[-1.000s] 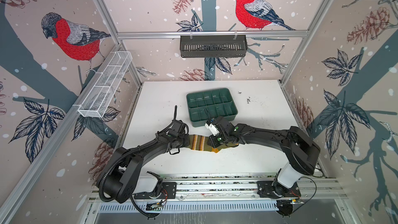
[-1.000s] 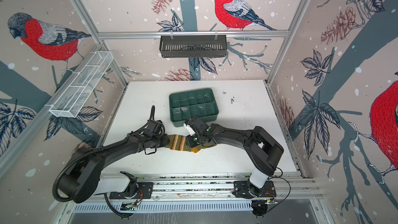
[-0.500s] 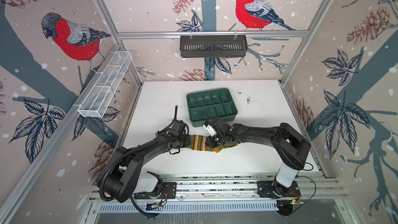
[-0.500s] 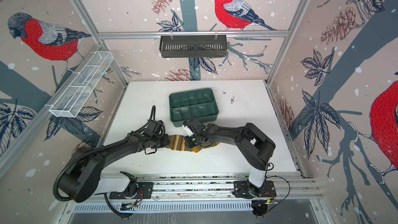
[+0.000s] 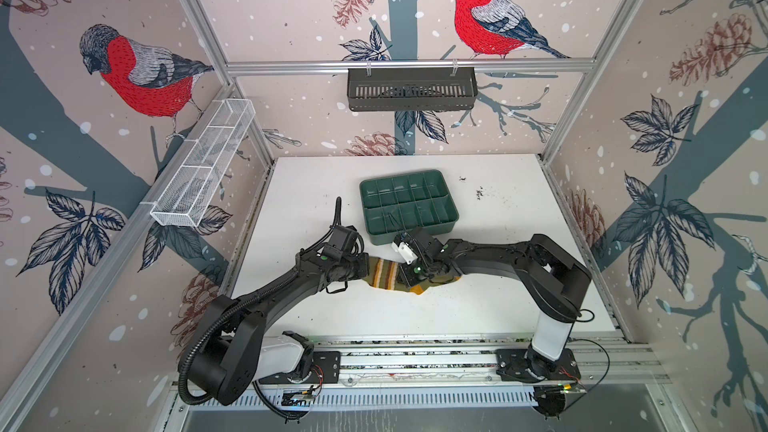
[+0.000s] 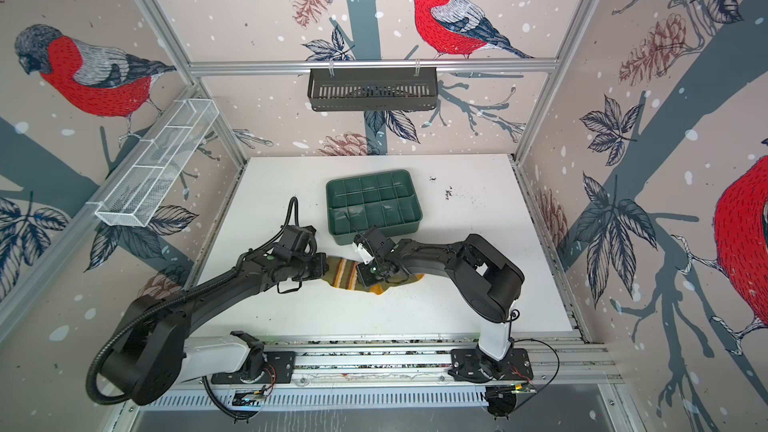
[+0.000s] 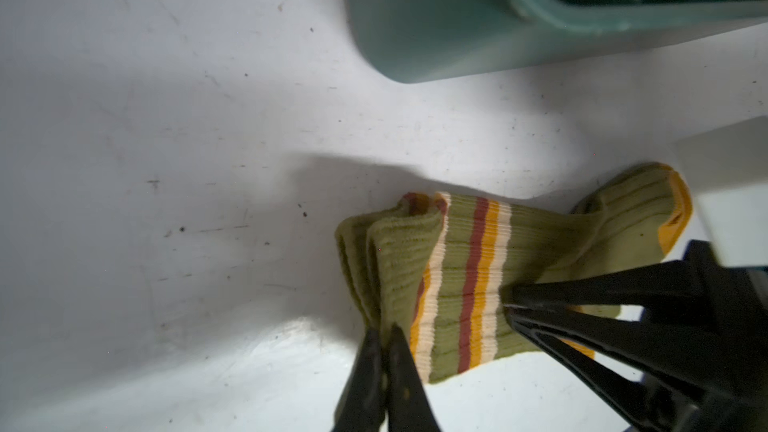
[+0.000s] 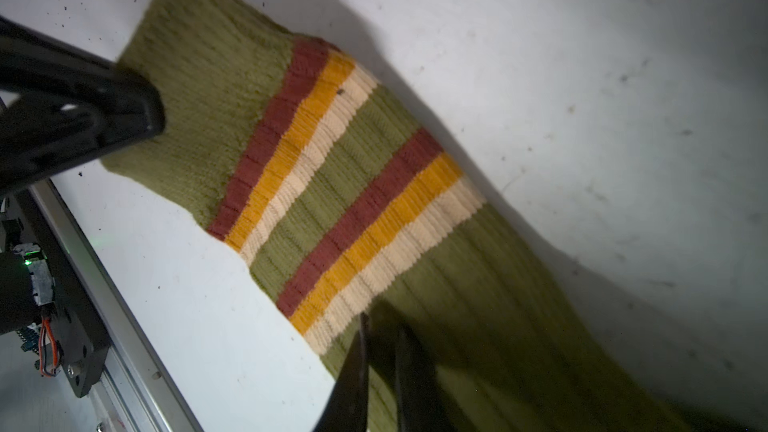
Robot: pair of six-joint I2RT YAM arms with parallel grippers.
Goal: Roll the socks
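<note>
1. Lying on the white desk, the socks sit about midway between the left and right edges, nearer the front edge than the back. They are stretched out lengthwise and not yet rolled.
2. Orientation: the cuff end, with its brown, orange and cream stripes, points toward the desk's left edge. The mustard-tipped foot end points toward the right edge and is partly hidden under the right arm in both top views.
3. The green tray stands just behind the socks. In the left wrist view a strip of bare desk separates the two.
4. The left end effector is clenched, pinching the outer edge of the cuff, where the knit is bunched into folds.
5. The right end effector has its fingers drawn nearly together, grasping the olive knit just past the second stripe band.
6. The two end effectors are near each other, with the striped bands between them.
</note>
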